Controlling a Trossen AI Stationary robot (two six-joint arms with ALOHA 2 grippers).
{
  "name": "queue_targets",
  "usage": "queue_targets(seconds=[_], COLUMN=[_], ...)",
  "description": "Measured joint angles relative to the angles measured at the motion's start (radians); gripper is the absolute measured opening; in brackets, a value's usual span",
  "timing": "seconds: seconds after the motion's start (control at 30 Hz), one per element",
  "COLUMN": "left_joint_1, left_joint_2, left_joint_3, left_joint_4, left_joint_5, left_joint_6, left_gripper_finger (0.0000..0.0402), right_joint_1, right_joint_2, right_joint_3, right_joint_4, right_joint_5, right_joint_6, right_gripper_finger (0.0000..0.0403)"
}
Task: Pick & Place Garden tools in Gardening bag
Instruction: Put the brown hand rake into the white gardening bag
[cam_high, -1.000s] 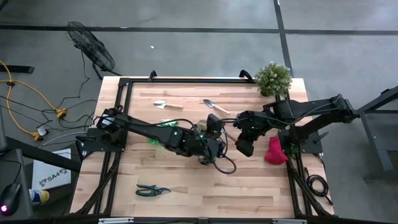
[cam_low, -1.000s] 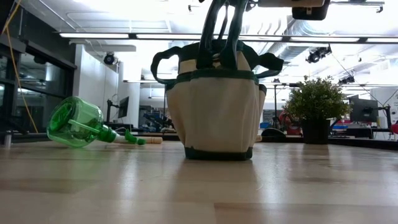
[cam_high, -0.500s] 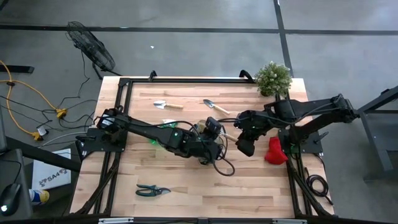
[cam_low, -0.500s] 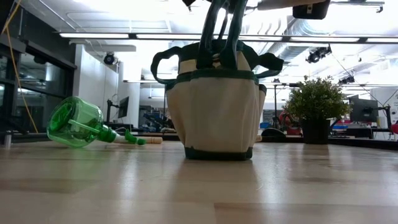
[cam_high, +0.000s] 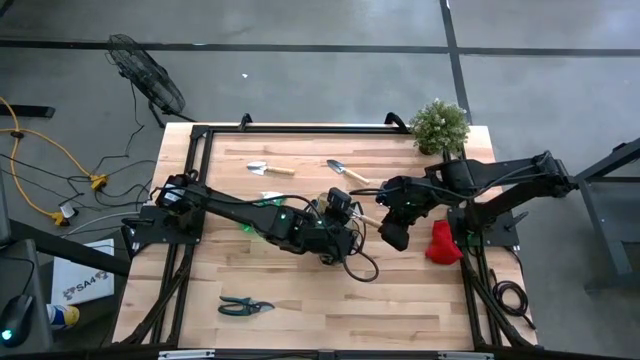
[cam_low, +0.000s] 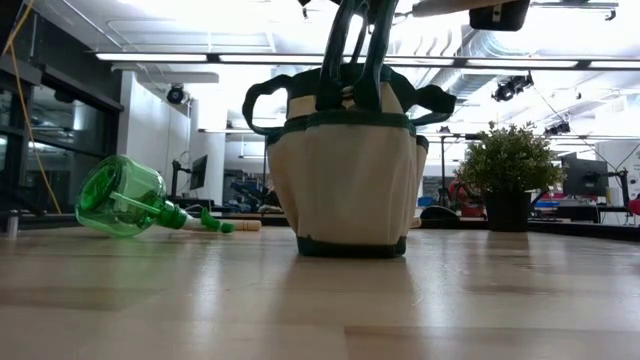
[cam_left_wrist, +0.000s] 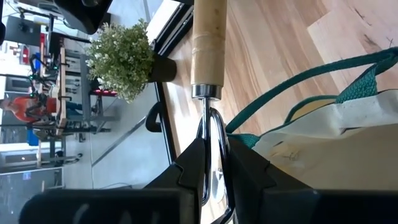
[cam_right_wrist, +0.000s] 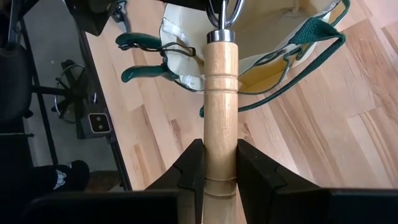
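Observation:
A wooden-handled tool (cam_right_wrist: 221, 93) with bright metal rods at its head hangs between my two grippers, above the right side of the gardening bag (cam_low: 350, 170). My left gripper (cam_left_wrist: 211, 155) is shut on the metal end and my right gripper (cam_right_wrist: 221, 149) on the handle. The beige bag stands upright on its base at mid-table, mostly hidden under my left arm in the high view. Green pruner handles (cam_right_wrist: 146, 56) stick out of a side pocket of the bag. Away from both grippers lie a green spray bottle (cam_low: 125, 197), two trowels (cam_high: 268, 169) (cam_high: 345, 171), pruners (cam_high: 245, 305) and a red glove (cam_high: 442, 242). My left gripper pinches the tool's metal rods (cam_left_wrist: 210, 127) between its two fingers, just below the ferrule. It comes from the table's left, with the fingers lying along the tool. The tool is clear of the table. My right gripper pinches the wooden handle (cam_right_wrist: 221, 134) between its two fingers, toward the handle's free end. It comes from the table's right, and the fingers lie along the handle. The metal end points away toward the bag.
A bushy potted plant (cam_high: 440, 125) stands at the far right corner. The bag's loop handles (cam_low: 350, 40) rise up toward the arms. Bare wood lies along the near edge to the right of the pruners.
My left arm has shifted slightly above the bag. The tool, the bag and my right gripper have stayed where they were.

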Motion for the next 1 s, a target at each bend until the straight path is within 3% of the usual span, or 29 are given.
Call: queue_targets(seconds=[0.3,0.63,1.0], left_joint_1=[0.000,0.002,0.001], left_joint_2=[0.000,-0.006,-0.012], left_joint_3=[0.000,0.007,0.005], left_joint_4=[-0.009,0.008,-0.011], left_joint_5=[0.000,-0.042,-0.020], left_joint_6=[-0.016,-0.087,-0.236], left_gripper_finger=[0.0046,0.0045,0.0045], right_joint_1=[0.000,0.000,0.000], right_joint_2=[0.001,-0.001,-0.137], right_joint_3=[0.000,-0.002,-0.002], right_joint_4=[0.001,-0.001,-0.035], right_joint_5=[-0.005,-0.039,-0.029], right_joint_6=[-0.003,-0.008,-0.009], right_gripper_finger=[0.0056,0.0151,0.0164])
